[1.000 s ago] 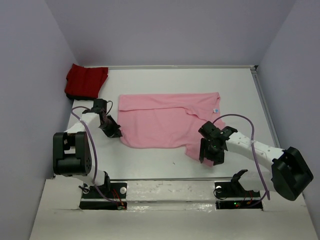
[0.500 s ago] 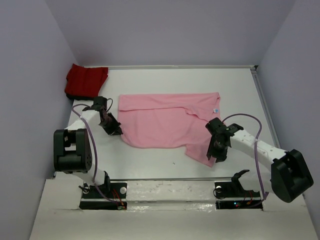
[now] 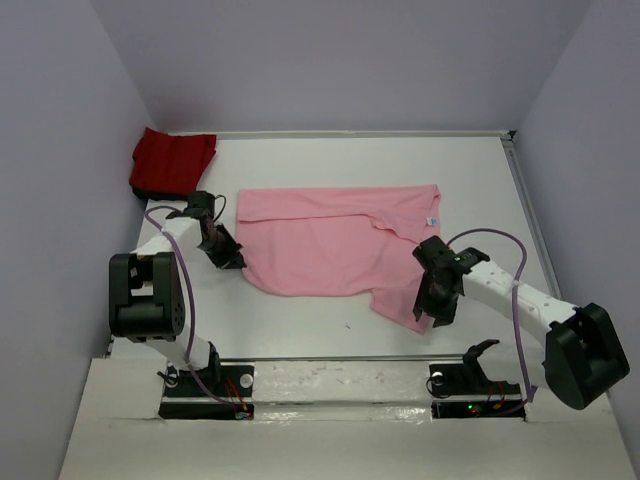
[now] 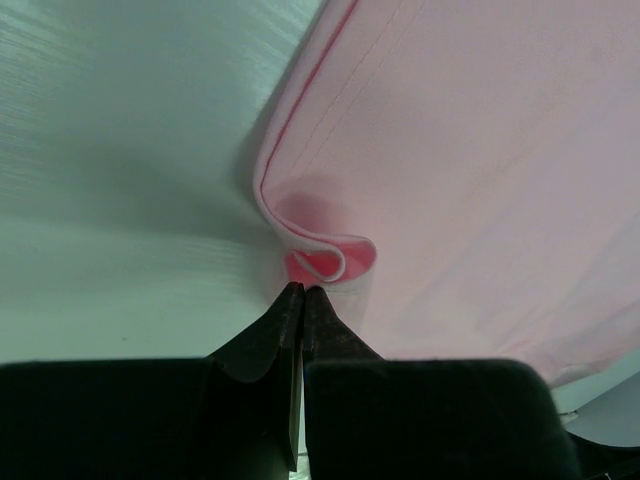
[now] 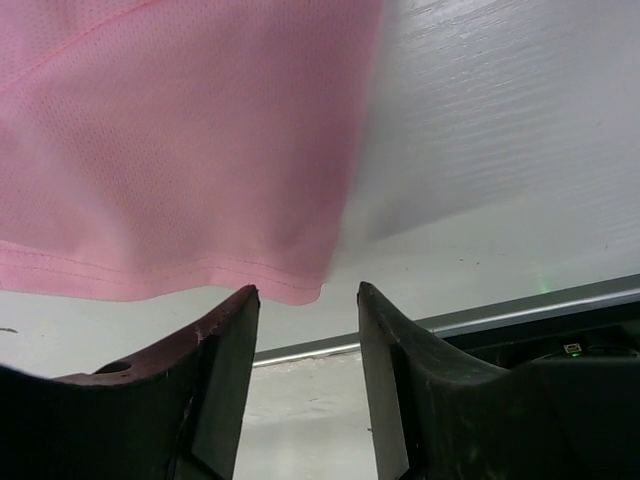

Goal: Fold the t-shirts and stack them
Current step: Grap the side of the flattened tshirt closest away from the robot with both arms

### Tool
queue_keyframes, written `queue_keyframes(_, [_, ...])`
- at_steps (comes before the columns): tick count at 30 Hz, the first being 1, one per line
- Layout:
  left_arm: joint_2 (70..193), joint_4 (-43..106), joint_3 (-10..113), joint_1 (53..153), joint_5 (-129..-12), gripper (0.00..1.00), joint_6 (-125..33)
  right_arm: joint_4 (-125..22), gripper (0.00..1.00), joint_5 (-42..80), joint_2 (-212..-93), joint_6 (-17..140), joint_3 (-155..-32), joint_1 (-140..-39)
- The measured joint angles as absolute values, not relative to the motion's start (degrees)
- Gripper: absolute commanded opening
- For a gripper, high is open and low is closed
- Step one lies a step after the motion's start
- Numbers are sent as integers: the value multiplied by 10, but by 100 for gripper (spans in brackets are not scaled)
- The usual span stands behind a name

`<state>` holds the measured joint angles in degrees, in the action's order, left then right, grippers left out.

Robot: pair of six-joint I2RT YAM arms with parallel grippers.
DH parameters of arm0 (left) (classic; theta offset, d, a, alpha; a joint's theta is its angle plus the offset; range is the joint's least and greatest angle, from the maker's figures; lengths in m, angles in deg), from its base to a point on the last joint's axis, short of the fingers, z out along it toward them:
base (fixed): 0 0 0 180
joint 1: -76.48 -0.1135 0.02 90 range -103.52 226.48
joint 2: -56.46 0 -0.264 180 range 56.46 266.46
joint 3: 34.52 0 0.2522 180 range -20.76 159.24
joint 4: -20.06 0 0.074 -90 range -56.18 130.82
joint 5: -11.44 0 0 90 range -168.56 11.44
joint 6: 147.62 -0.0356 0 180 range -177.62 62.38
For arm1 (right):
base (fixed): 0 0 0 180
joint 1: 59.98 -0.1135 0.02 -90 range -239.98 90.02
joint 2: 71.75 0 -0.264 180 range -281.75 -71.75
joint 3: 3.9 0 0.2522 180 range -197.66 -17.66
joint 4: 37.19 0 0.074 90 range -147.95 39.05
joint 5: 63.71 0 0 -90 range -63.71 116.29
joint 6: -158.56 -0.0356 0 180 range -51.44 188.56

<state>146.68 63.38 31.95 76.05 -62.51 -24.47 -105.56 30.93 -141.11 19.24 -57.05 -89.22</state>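
One flat pink shirt (image 3: 330,240) has its curled edge pinched by left claw (image 4: 302,290); right claw (image 5: 307,290) gapes.

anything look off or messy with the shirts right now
The pink shirt lies only half folded: its left edge curls into a loop pinched by the left gripper, and a flap juts toward the near edge by the open right gripper. The red shirt sits folded in the far-left corner.

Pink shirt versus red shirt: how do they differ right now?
The pink shirt lies spread out mid-table; the red shirt sits folded in the far left corner. The pink shirt covers far more table than the red shirt. Both are soft cloth resting on the table.
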Motion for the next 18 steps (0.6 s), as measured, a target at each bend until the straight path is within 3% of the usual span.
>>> queue_keyframes(11, [1474, 638, 333, 761, -625, 11, -248, -1040, 52, 297, -1424, 192, -561, -895])
queue_keyframes(18, [1474, 639, 337, 761, -625, 11, -250, -1036, 47, 296, -1427, 190, -560, -907])
